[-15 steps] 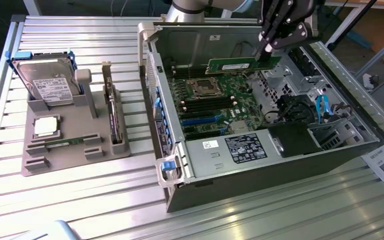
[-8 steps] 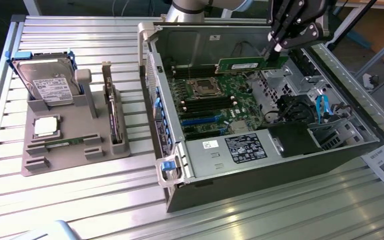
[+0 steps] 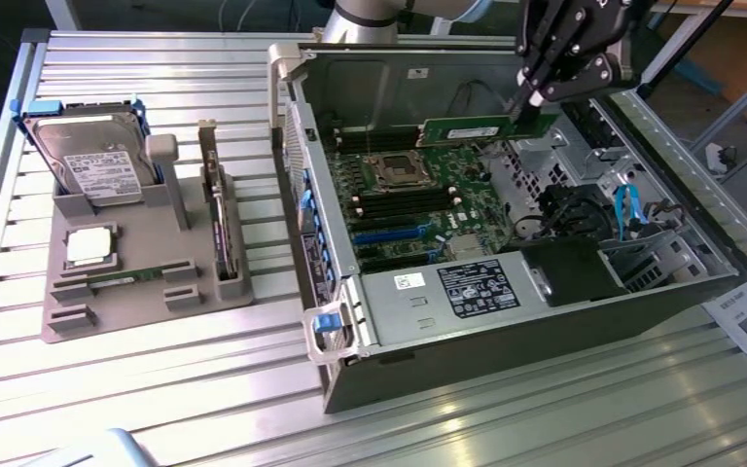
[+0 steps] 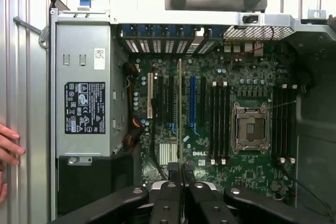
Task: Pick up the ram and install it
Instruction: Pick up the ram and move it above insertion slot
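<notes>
"One ram [image 3: 478, 132], green stick: location?"
"Held in the claw [image 3: 532, 105], which is clamped on its upper edge, above the open computer case [image 3: 504, 331], over the motherboard [image 3: 412, 209]."
"Other stock?"
"One hard drive [image 3: 94, 165] and one processor [image 3: 88, 245] in the grey tray [image 3: 140, 311], beside the case on the counter [image 3: 153, 389]. One hand [image 4: 8, 148] outside the case, near its power supply [image 4: 84, 77]."

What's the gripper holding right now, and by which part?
The gripper pinches a thin green circuit-board ram stick by its upper edge, near the end toward the exterior view's right, over the open grey metal computer case.
</notes>
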Robot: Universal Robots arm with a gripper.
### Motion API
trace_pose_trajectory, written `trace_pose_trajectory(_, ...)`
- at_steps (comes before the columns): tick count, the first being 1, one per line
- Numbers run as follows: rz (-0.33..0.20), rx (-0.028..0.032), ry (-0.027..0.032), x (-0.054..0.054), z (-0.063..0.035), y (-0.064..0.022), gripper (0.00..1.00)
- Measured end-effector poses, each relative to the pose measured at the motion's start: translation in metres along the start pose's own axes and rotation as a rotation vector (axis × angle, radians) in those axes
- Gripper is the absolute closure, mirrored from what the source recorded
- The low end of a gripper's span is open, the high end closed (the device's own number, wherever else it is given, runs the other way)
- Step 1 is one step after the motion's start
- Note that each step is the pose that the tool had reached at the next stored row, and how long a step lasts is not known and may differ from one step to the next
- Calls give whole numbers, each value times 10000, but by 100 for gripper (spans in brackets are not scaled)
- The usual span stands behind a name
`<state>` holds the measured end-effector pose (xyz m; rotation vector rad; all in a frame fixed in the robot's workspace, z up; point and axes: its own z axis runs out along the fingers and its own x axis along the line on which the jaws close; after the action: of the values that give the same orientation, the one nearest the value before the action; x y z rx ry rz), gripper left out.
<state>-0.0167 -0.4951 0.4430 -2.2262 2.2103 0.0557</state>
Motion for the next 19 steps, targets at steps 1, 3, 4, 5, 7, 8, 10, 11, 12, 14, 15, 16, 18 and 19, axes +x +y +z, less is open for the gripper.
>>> trace_pose_trajectory(1,-1,1,-23,2,17,-1,88)
trace_pose_trajectory(3,-2,1,-88,8,74,-4,88)
trace_pose_trajectory(4,-3,2,-106,10,90,-6,88)
trace_pose_trajectory(5,-3,2,-136,13,118,-7,88)
trace_pose_trajectory(7,-4,2,-180,19,164,-10,88)
trace_pose_trajectory(8,-5,2,-195,21,183,-12,88)
trace_pose_trajectory(10,-6,2,-224,26,219,-14,88)
trace_pose_trajectory(11,-6,2,-236,28,236,-15,88)
trace_pose_trajectory(12,-6,3,-249,31,256,-16,88)
trace_pose_trajectory(14,-6,3,-269,38,302,-18,88)
trace_pose_trajectory(15,-6,3,-275,40,318,-19,88)
trace_pose_trajectory(16,-7,3,-282,43,334,-20,88)
trace_pose_trajectory(18,-7,3,-298,48,373,-21,88)
trace_pose_trajectory(19,-7,3,-307,50,391,-22,88)
